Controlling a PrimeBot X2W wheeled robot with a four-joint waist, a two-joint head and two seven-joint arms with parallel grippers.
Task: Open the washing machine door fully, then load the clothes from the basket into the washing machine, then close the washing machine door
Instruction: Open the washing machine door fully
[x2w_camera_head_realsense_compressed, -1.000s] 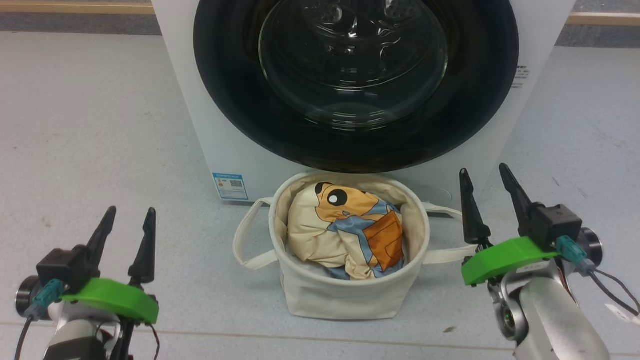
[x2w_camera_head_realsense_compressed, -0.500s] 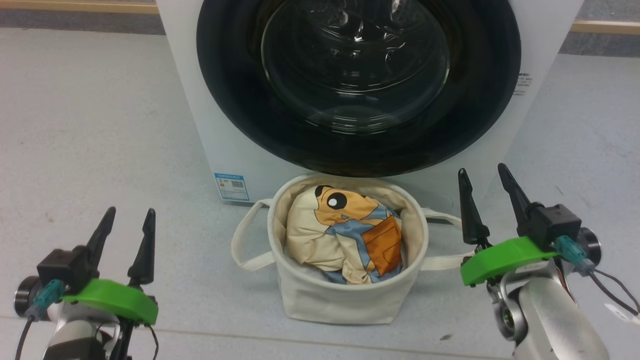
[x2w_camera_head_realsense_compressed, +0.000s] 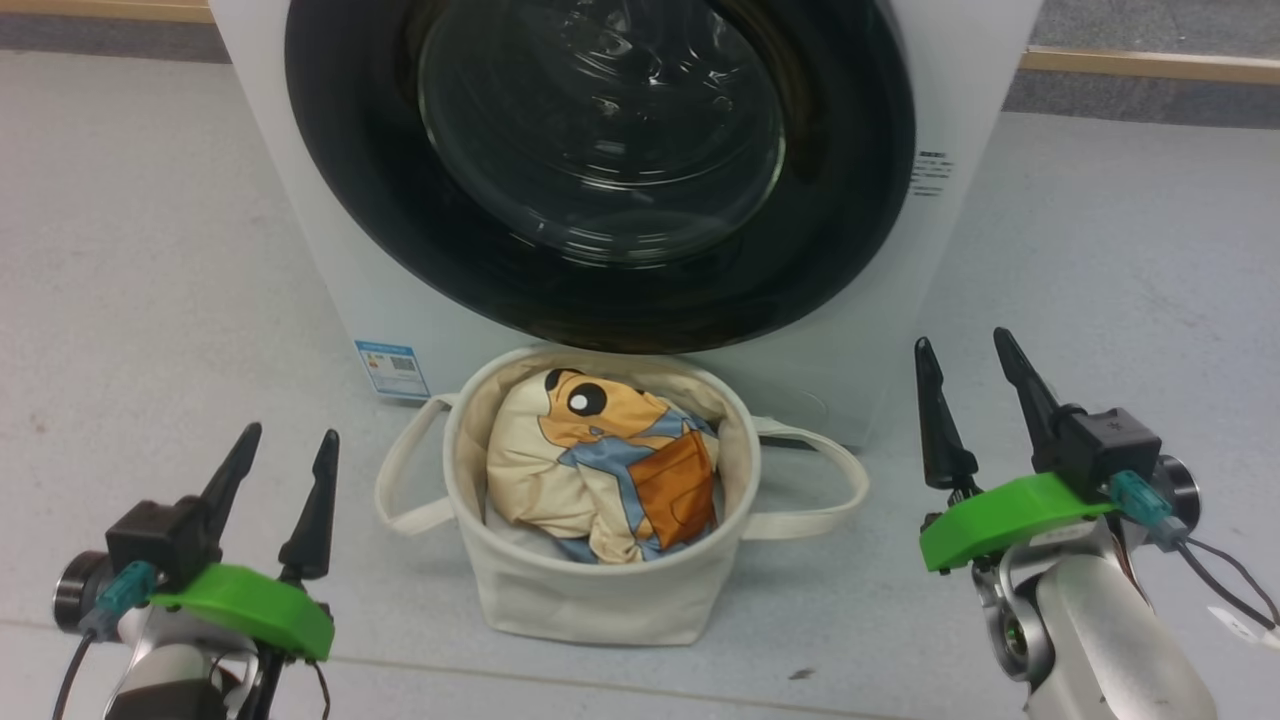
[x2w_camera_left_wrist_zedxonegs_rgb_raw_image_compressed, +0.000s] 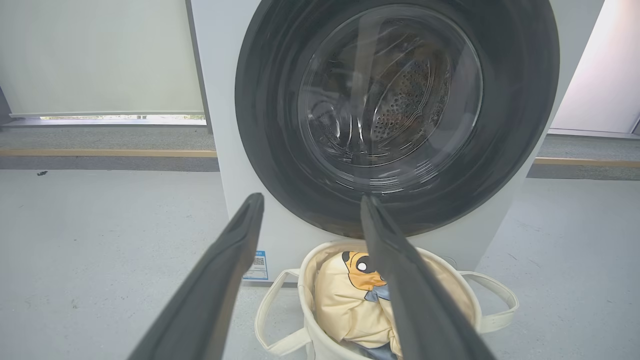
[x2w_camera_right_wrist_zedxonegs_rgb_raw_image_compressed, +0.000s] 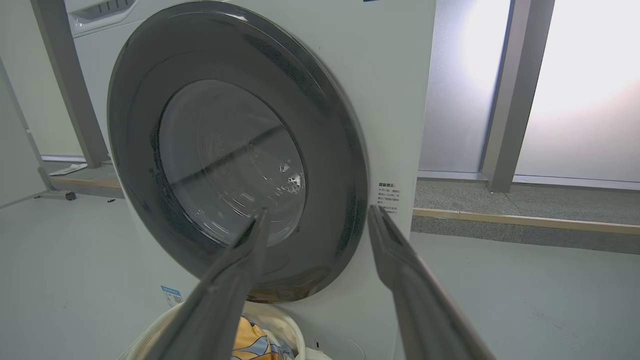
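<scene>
The white washing machine (x2w_camera_head_realsense_compressed: 300, 230) stands in front of me with its washing machine door (x2w_camera_head_realsense_compressed: 600, 130) shut flat against it, black rim around clear glass. The cream basket (x2w_camera_head_realsense_compressed: 590, 600) sits on the floor just below the door. In it lie the clothes (x2w_camera_head_realsense_compressed: 590, 460): a cream garment with an orange-and-blue cartoon print on top, a strip of light blue under it. My left gripper (x2w_camera_head_realsense_compressed: 291, 432) hovers open left of the basket, my right gripper (x2w_camera_head_realsense_compressed: 960, 338) open to its right; both are empty. The left wrist view looks between its open gripper (x2w_camera_left_wrist_zedxonegs_rgb_raw_image_compressed: 311, 197) at door (x2w_camera_left_wrist_zedxonegs_rgb_raw_image_compressed: 395, 100) and basket (x2w_camera_left_wrist_zedxonegs_rgb_raw_image_compressed: 306, 300).
A blue label sticker (x2w_camera_head_realsense_compressed: 392, 368) marks the machine's lower left front. Grey floor spreads on both sides, with a wooden strip (x2w_camera_head_realsense_compressed: 1150, 65) along the back. The right wrist view shows its open gripper (x2w_camera_right_wrist_zedxonegs_rgb_raw_image_compressed: 318, 209), the door (x2w_camera_right_wrist_zedxonegs_rgb_raw_image_compressed: 230, 155) at a slant, and grey window posts (x2w_camera_right_wrist_zedxonegs_rgb_raw_image_compressed: 502, 100) behind.
The whole head picture has slid left, so the camera has turned. Both grippers stay open and empty; the left one sits slightly further right in view.
</scene>
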